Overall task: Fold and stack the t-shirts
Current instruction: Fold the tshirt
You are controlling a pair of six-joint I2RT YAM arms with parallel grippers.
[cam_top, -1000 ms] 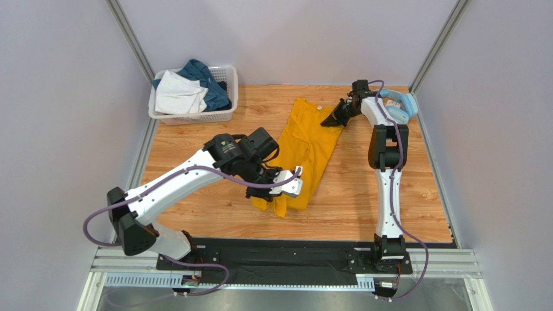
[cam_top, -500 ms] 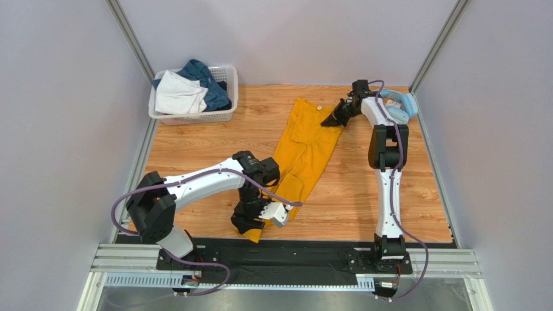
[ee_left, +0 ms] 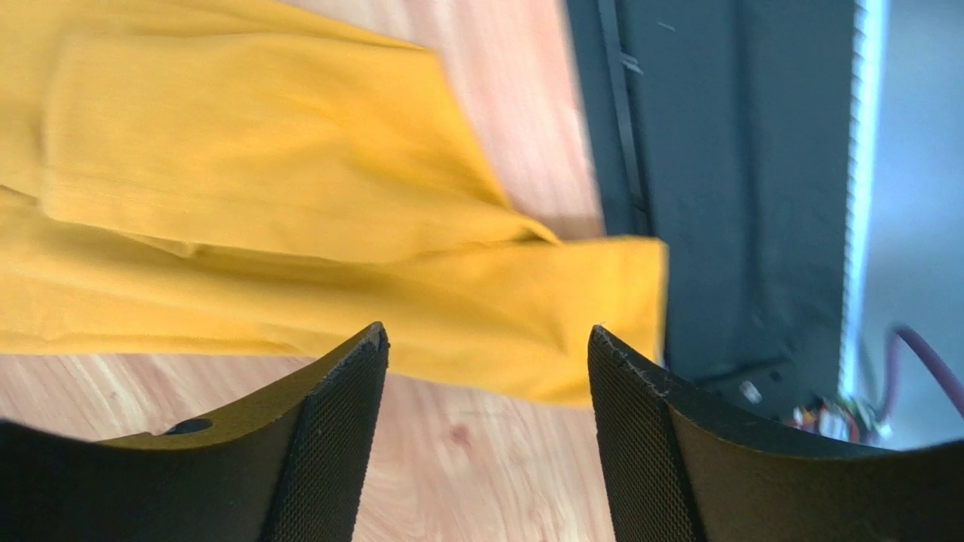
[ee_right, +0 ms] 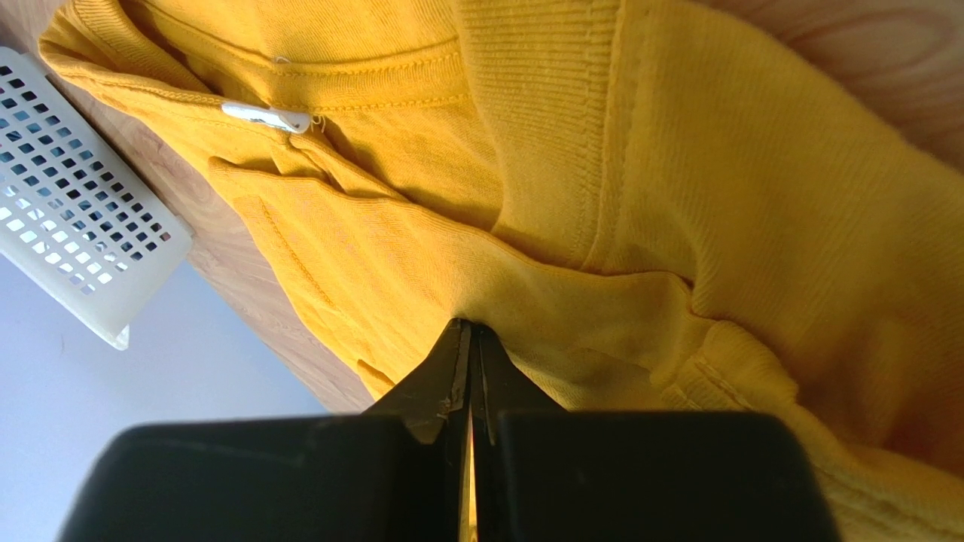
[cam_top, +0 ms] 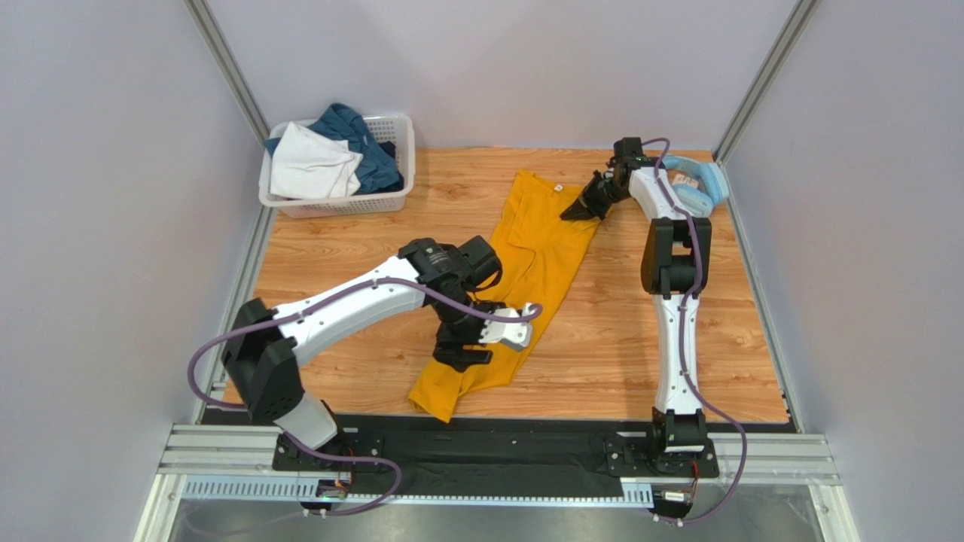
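1. The mustard-yellow t-shirt (cam_top: 545,254) lies on the wooden table (cam_top: 340,248) as a long, narrow strip, folded lengthwise into overlapping layers. It runs on a slant from the far middle of the table toward the near edge.
2. Its collar end is the far one, and the right wrist view shows the ribbed neckline with a small white label (ee_right: 266,116). Its near end reaches the edge of the black base plate (cam_top: 509,446) that carries the arms.
3. The right gripper (cam_top: 577,207) sits at the far right corner of the shirt, beside the collar. Its fingers are pressed together with a thin sliver of yellow cloth pinched between them.
4. The left gripper (ee_left: 487,339) is over the near half of the shirt with its fingers spread apart and nothing between them. Its wrist camera looks down on the shirt's near end, bare wood and the base plate. Its fingertips are above the cloth, not touching it.
5. A white garment (cam_top: 308,164) and a teal-blue garment (cam_top: 362,141) lie crumpled together in the white lattice basket (cam_top: 385,201) at the far left corner of the table, well apart from the yellow shirt.
6. Light-blue headphones (cam_top: 693,181) rest at the far right edge of the table, just beyond the right arm's wrist.
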